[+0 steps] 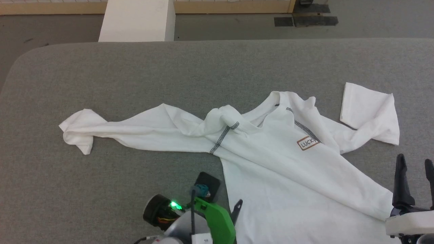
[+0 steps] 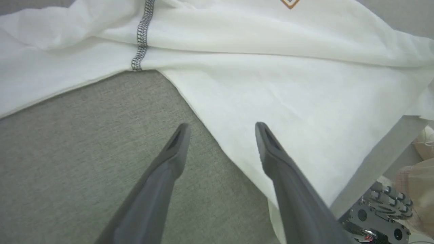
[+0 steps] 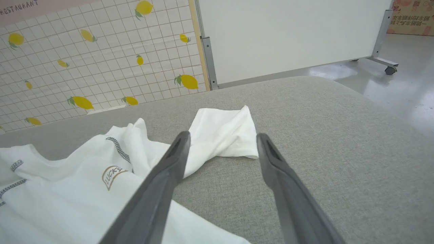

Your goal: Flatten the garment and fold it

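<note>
The garment (image 1: 288, 169), a white T-shirt with dark zigzag seams and a small "LUCKY" patch, lies rumpled on the grey table (image 1: 135, 74). One sleeve (image 1: 79, 130) is drawn out far left, and the other sleeve (image 1: 371, 113) lies folded at the right. The body runs down to the near right. My left gripper (image 2: 220, 127) hovers open astride the garment's (image 2: 288, 84) side edge, one finger over bare table and one over fabric. Its green wrist (image 1: 217, 217) sits low in the head view. My right gripper (image 1: 415, 164) stands open at the near right, pointing toward the right sleeve (image 3: 223, 132), with nothing held.
A rigid white box (image 1: 137, 20) stands on the floor beyond the table's far edge. A white wheeled panel (image 3: 291, 34) and a lemon-patterned tiled wall (image 3: 84, 67) rise behind the table. The table's near edge (image 2: 373, 169) runs beside the garment's hem.
</note>
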